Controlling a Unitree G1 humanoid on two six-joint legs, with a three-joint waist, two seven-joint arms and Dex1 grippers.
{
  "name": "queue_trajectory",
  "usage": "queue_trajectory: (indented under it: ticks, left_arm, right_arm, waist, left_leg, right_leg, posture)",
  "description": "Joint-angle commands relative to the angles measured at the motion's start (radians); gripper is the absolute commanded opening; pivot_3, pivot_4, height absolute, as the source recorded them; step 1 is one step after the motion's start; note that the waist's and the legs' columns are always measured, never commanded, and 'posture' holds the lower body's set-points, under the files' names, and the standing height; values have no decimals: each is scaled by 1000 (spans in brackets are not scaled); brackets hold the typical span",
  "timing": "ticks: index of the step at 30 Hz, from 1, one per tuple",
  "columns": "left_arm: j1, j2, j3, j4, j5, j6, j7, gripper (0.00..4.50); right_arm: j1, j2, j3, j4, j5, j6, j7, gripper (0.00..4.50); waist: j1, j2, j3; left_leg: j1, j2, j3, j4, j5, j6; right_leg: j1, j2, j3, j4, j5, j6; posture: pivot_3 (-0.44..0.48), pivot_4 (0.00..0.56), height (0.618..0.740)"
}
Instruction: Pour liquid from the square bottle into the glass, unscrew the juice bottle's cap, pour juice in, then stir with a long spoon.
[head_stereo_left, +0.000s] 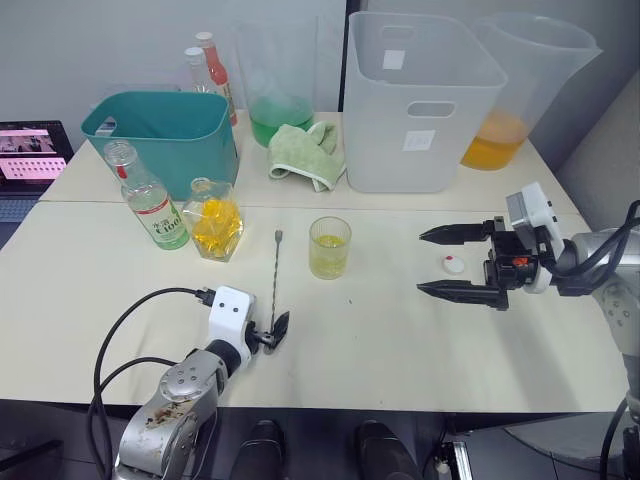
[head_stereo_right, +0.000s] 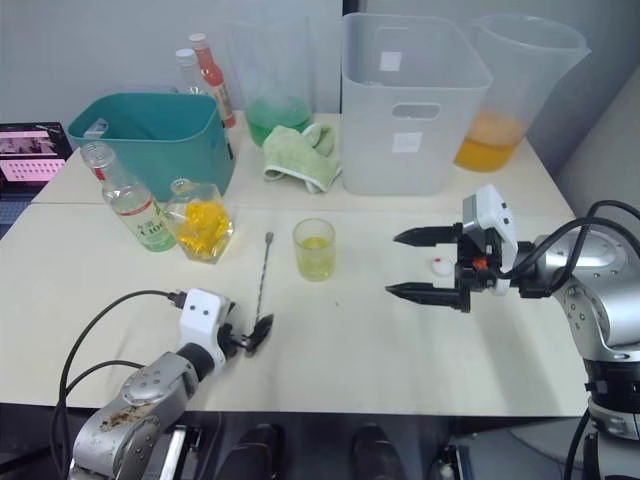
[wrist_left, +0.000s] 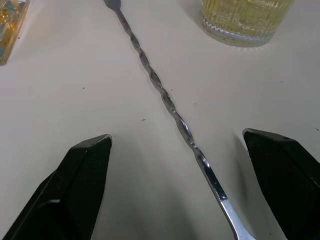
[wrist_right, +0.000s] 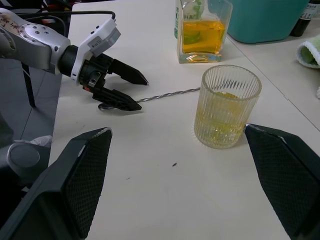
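Observation:
The long spoon (head_stereo_left: 274, 280) lies flat on the table, pointing away from me. Its near end sits between the fingers of my open left gripper (head_stereo_left: 280, 331), and the twisted stem (wrist_left: 165, 100) runs through the gap without being clamped. The glass (head_stereo_left: 329, 247) stands just right of the spoon, holding yellow liquid. At the left stand the square bottle (head_stereo_left: 213, 218) and the juice bottle (head_stereo_left: 148, 198), which has no cap on its neck. The white cap (head_stereo_left: 454, 264) lies on the table between the fingers of my open right gripper (head_stereo_left: 424, 262), which points toward the glass (wrist_right: 226, 106).
A teal bin (head_stereo_left: 165, 135), a green cloth (head_stereo_left: 305, 155) and a white bin (head_stereo_left: 420, 100) line the back. Behind them are pitchers with green (head_stereo_left: 280, 90) and orange liquid (head_stereo_left: 520, 90) and white-capped bottles (head_stereo_left: 212, 65). A laptop (head_stereo_left: 30, 150) sits far left.

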Motion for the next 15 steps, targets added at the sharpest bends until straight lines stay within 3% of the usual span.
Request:
queue_trajectory:
  ticks: [1,6,10,15]
  left_arm:
    - [4,-6,-24,26,25,41,14,2886]
    - [-7,14,7,34,62,64,31,1262]
    - [27,7,97,18,41,57,35,10]
    - [70,91,186,38,43,-5,-36,10]
  right_arm:
    - [5,-12,-37,-39,26,6,-7,4500]
    - [8,-12,-36,-33,20,-1,-2,4500]
    - [3,-18,-25,-30,32,31,5,4500]
    - [8,-7,-22,-28,19,26,6,4500]
  waist:
    - [0,0,0]
    - [0,0,0]
    - [-12,1,0]
    - [-25,1,-1]
  left_leg:
    - [0,0,0,0,0,0]
    - [0,0,0,0,0,0]
    - [1,1,0,0,0,0]
    - [2,1,0,-1,0,0]
  right_leg:
    - [0,0,0,0,0,0]
    - [0,0,0,0,0,0]
    - [0,1,0,0,0,0]
    - [0,1,0,1,0,0]
  posture:
    - [0,150,740]
    - [0,150,740]
    - [0,150,740]
    - [0,150,740]
